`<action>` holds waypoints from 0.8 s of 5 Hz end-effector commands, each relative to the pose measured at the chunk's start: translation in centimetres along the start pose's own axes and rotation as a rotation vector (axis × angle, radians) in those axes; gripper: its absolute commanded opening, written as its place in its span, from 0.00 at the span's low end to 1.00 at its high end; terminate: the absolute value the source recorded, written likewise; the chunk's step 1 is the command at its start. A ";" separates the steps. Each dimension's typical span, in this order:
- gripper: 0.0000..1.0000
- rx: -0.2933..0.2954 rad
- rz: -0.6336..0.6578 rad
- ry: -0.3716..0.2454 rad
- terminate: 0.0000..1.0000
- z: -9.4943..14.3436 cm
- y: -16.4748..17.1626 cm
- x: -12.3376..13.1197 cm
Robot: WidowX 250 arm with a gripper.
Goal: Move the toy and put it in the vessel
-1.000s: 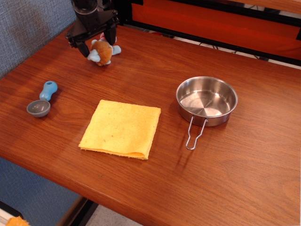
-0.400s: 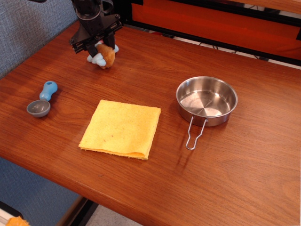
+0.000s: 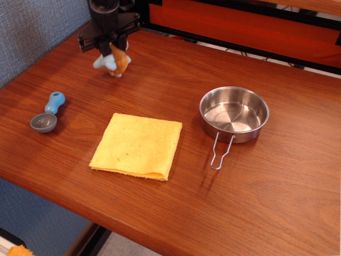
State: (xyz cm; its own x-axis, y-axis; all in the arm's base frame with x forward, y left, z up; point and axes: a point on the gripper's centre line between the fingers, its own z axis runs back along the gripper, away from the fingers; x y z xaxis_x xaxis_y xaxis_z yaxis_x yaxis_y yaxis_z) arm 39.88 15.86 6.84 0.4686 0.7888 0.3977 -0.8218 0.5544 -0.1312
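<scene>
The toy (image 3: 115,62), a small light blue plush with an orange-brown belly, hangs from my gripper (image 3: 110,49) at the back of the table, left of centre, lifted a little above the wood. The gripper is shut on the toy's upper part, which its black fingers hide. The vessel (image 3: 234,113), a shiny round steel pan with a thin wire handle pointing toward the front, stands at the right of the table, far from the gripper and empty.
A folded yellow cloth (image 3: 137,145) lies in the middle front of the table (image 3: 277,192). A grey scoop with a blue handle (image 3: 48,113) lies at the left edge. An orange-and-black frame (image 3: 240,26) runs along the back.
The gripper closed on the toy and lifted it off the table, drawing it up and slightly back. The pan, cloth and scoop have not moved.
</scene>
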 end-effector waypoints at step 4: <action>0.00 -0.262 -0.363 0.012 0.00 8.8 -14.7 -12.0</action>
State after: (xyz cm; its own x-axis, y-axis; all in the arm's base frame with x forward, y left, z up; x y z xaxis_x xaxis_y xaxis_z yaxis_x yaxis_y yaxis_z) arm 45.47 -3.07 9.42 0.7355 0.5398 0.4094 -0.5134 0.8384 -0.1830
